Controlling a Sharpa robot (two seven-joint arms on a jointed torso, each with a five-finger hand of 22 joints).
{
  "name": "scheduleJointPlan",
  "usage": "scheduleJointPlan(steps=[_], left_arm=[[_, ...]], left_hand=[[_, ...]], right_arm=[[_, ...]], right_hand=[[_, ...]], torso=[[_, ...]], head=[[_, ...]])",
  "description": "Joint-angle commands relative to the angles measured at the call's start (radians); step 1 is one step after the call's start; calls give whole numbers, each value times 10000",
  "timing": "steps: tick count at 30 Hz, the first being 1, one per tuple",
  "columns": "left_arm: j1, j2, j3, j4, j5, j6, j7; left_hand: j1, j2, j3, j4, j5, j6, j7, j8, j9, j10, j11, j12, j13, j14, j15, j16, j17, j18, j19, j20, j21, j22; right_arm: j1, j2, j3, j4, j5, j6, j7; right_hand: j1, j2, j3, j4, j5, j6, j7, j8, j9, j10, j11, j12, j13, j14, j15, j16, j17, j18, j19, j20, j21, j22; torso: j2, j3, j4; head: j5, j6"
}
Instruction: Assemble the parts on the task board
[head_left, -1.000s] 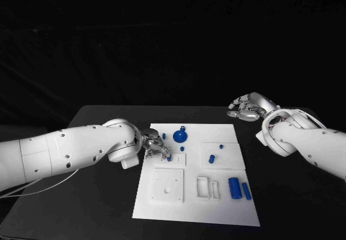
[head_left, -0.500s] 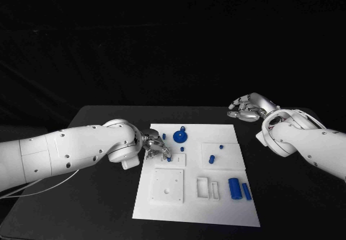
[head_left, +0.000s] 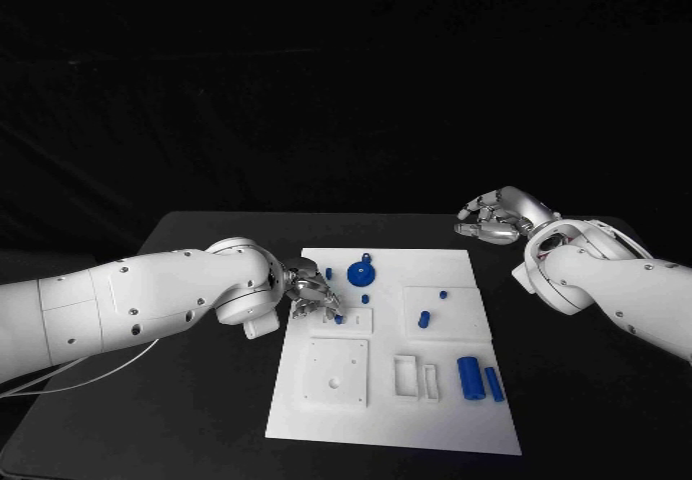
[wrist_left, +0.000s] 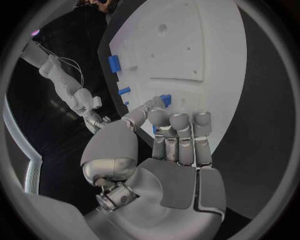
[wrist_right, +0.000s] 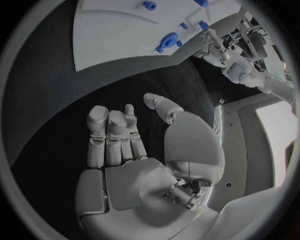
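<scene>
Across the last second almost nothing has shifted: the black bench (head_left: 202, 400), the white task board (head_left: 433, 420) and every loose part lie just as they did, and both arms have kept their places.

The board sits mid-bench, with the left arm reaching in over its left edge and the right arm held well off to the right, beyond the board's far corner.

The left hand (head_left: 309, 292) stays low over the small raised white block (head_left: 353, 320) on the board's left side, its fingers curled together, thumb and fingertips part open above a small blue peg (head_left: 339, 318) that stands at that block. There is no change in the fingers there. That reads as the hand hovering over the peg, not pressing it.

The right hand (head_left: 498, 217) remains raised over bare bench, fingers curled in on nothing, idle.

Still to be fitted, by the look of it: the blue round part (head_left: 361, 273) near the far edge, the large blue cylinder (head_left: 469, 375) and the thinner blue pin (head_left: 493, 383) beside it at the near right.
</scene>
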Motion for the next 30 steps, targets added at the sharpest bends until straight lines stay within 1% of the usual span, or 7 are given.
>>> scheduleJointPlan(steps=[1,5,7,15,20,21,30], left_arm=[[3,-27,24,59,98,78,89],[4,-68,64,93,-1,84,62],[4,-73,74,118,-192,68,62],[41,-116,108,246,-973,32,38],[212,-136,109,252,-868,19,42],[249,-146,108,257,-845,30,45],[563,-322,106,360,-406,336,-32]], left_hand=[[73,-51,-11,90,-81,40,-11,6,13,-6,-43,-33,16,-7,-49,-7,-18,131,-78,-1406,41,-21],[-125,-428,-86,396,-271,69,-14,-61,60,8,-43,-57,43,-4,-57,-3,-37,128,-78,-1412,53,-75],[-341,-866,-147,716,-851,83,-12,-109,96,8,-42,-83,59,-11,-59,-5,-52,132,-79,-1419,57,-117],[-707,-1970,149,2014,-877,-190,79,-295,273,-202,43,-200,128,-240,-84,-96,-102,155,-148,-1426,12,-260],[-422,-1880,119,2016,-875,-677,251,-580,287,-659,204,-440,167,-633,-37,-334,-197,89,-448,-1359,-125,-345],[-283,-1792,89,1917,-860,-2048,614,-1440,-164,-785,513,-510,164,-750,41,-358,-196,53,-575,-1327,-188,-385],[-43,-1692,-8,1830,-867,-2213,797,-1777,-674,-855,695,-595,165,-846,223,-406,-212,-32,-670,-1213,-314,-485]], right_arm=[[-6,10,4,-1,-12,122,103],[-7,2,3,1,-11,128,103],[-7,-2,3,2,-11,129,103],[-7,-32,3,0,-7,140,104],[-7,-42,3,-1,0,141,110],[-7,-43,3,-2,0,142,110],[-7,-69,2,-28,14,160,108]], right_hand=[[-18,123,-46,4,57,21,111,-23,-15,-26,43,37,-12,-41,50,-5,-14,846,23,-30,-50,130],[-20,123,-47,4,57,21,112,-23,-16,-25,43,37,-12,-40,50,-5,-14,846,24,-30,-50,131],[-21,123,-48,5,56,20,112,-23,-16,-25,43,37,-13,-40,50,-5,-14,846,24,-30,-50,131],[-24,122,-51,4,56,18,112,-24,-18,-25,44,38,-14,-40,51,-5,-15,846,24,-30,-51,131],[-25,121,-53,3,56,16,113,-24,-19,-25,44,39,-15,-40,51,-4,-15,846,25,-30,-51,132],[-25,121,-53,3,56,16,113,-24,-19,-25,44,39,-15,-40,51,-4,-15,846,25,-30,-51,132],[-27,120,-55,3,57,16,113,-24,-20,-24,44,41,-16,-40,51,-4,-15,846,25,-30,-51,132]], torso=[[0,1,-1],[3,6,0],[2,6,-2],[-3,8,-4],[-3,17,-14],[-1,16,-16],[-3,16,-9]], head=[[6,9],[8,9],[13,16],[9,20],[30,27],[29,31],[18,58]])
